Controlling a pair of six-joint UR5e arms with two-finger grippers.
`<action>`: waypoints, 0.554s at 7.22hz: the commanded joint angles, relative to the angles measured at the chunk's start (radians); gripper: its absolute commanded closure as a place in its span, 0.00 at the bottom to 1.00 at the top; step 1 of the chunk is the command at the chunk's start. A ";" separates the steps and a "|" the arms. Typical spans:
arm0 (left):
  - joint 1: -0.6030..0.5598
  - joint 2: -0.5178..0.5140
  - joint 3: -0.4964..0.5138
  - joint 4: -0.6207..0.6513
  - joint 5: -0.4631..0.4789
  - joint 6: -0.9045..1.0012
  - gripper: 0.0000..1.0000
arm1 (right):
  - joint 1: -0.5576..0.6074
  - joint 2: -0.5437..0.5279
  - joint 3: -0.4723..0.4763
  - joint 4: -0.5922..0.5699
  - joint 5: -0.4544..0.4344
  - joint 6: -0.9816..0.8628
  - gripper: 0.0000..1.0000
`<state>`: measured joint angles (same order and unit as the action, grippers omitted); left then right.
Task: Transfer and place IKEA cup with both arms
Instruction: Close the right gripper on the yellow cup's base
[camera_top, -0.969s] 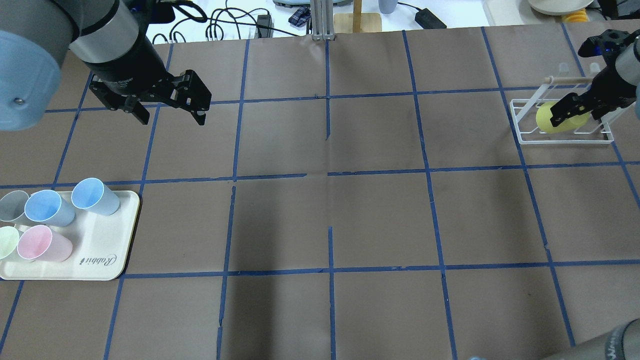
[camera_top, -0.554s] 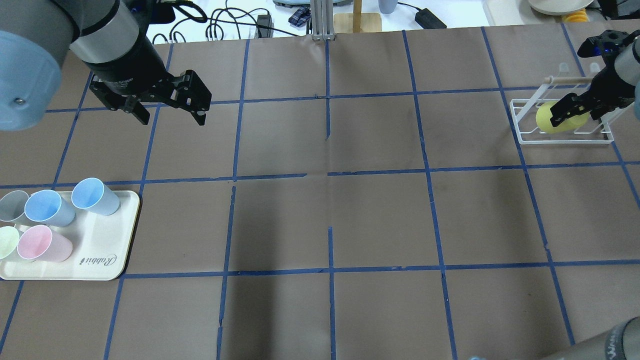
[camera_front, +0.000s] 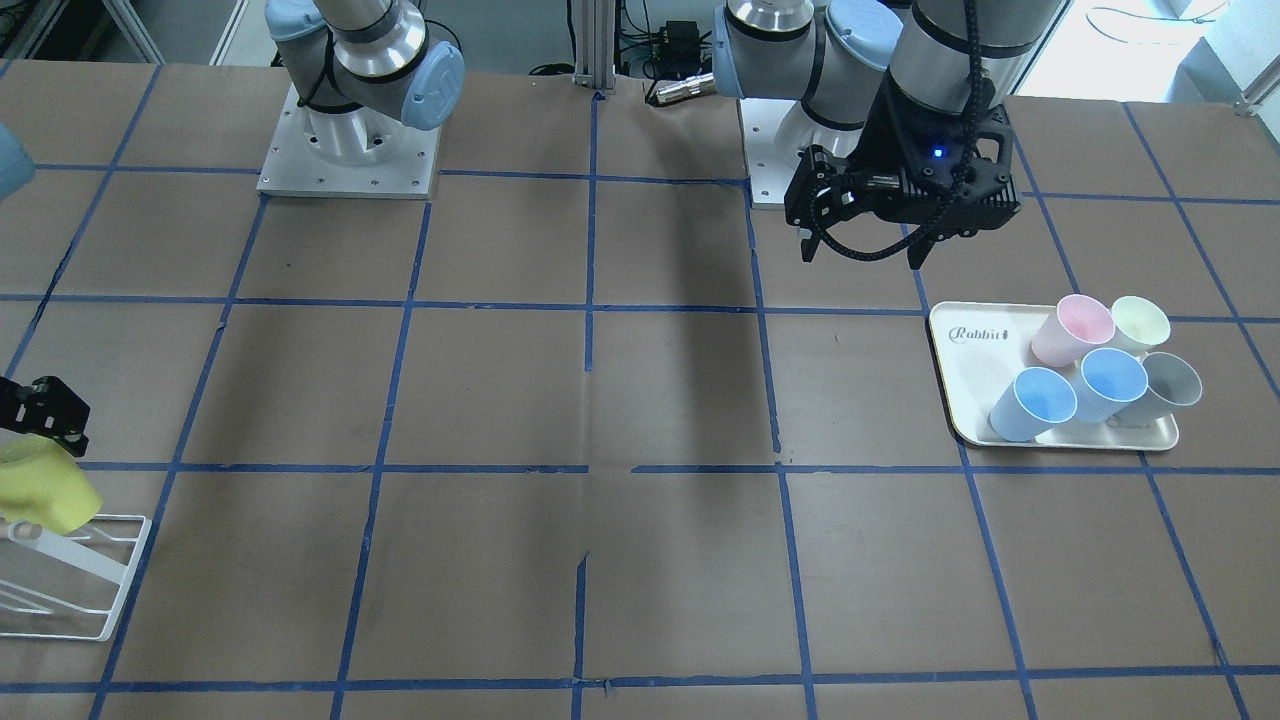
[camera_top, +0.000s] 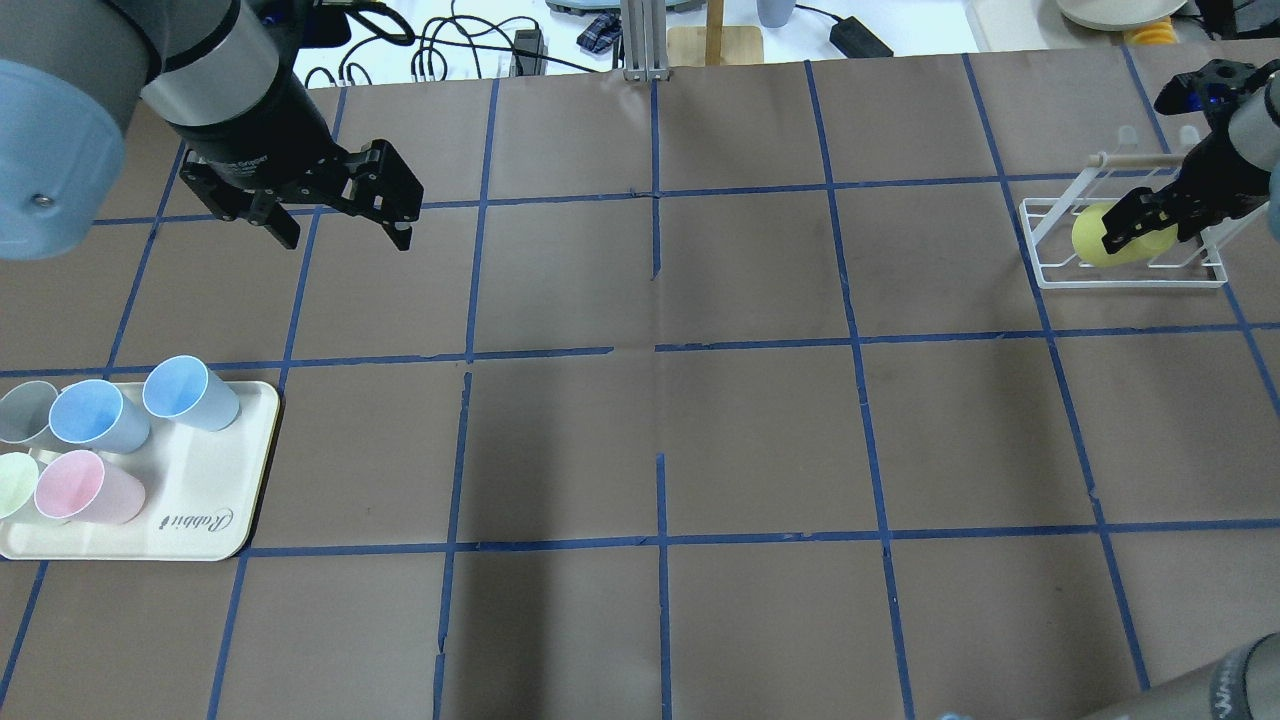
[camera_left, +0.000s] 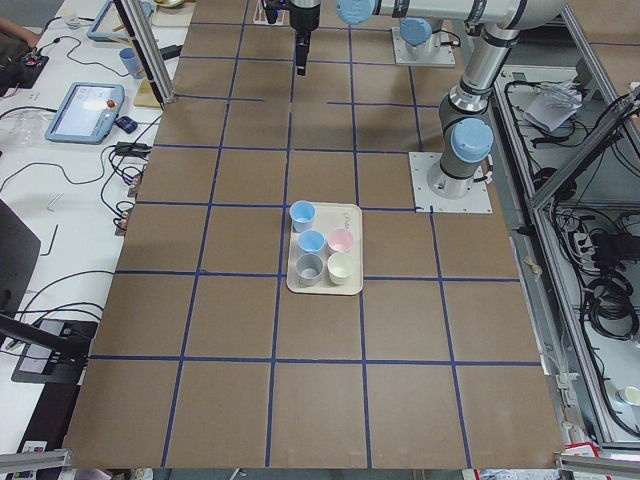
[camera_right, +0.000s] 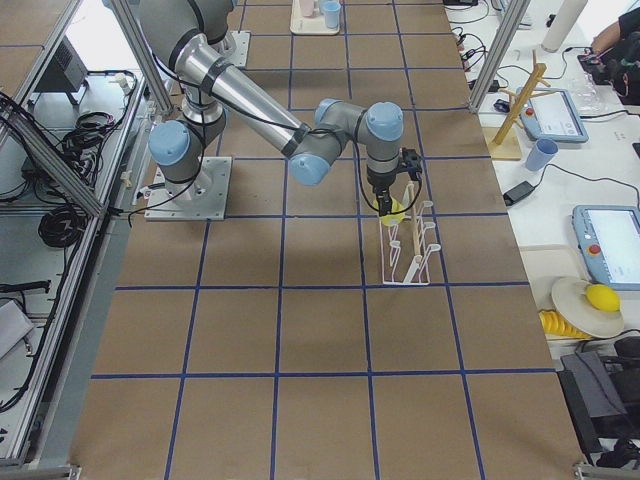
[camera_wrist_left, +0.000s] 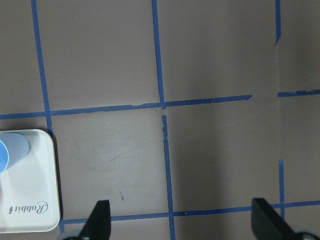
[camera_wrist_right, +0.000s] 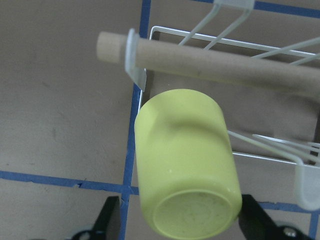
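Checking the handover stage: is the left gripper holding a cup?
No, the left gripper hangs open, with nothing in it.

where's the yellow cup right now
The yellow cup is at the overhead view's far right, tilted in the wire rack under its wooden rod, between the fingers of the right gripper.

Yellow IKEA cup (camera_wrist_right: 185, 160), tilted, on rack (camera_wrist_right: 225, 62)
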<state>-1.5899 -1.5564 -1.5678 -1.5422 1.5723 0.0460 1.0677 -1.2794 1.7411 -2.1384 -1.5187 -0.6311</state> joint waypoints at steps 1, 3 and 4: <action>0.001 -0.001 -0.001 -0.001 0.000 0.000 0.00 | 0.000 0.000 0.000 0.000 0.000 0.001 0.38; 0.002 0.001 0.000 0.001 0.000 0.000 0.00 | 0.000 -0.001 -0.005 0.000 -0.003 0.001 0.44; 0.002 0.001 0.000 0.001 0.000 0.000 0.00 | 0.000 -0.003 -0.009 0.000 -0.008 0.001 0.45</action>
<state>-1.5882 -1.5557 -1.5684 -1.5418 1.5723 0.0460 1.0676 -1.2807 1.7366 -2.1384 -1.5220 -0.6305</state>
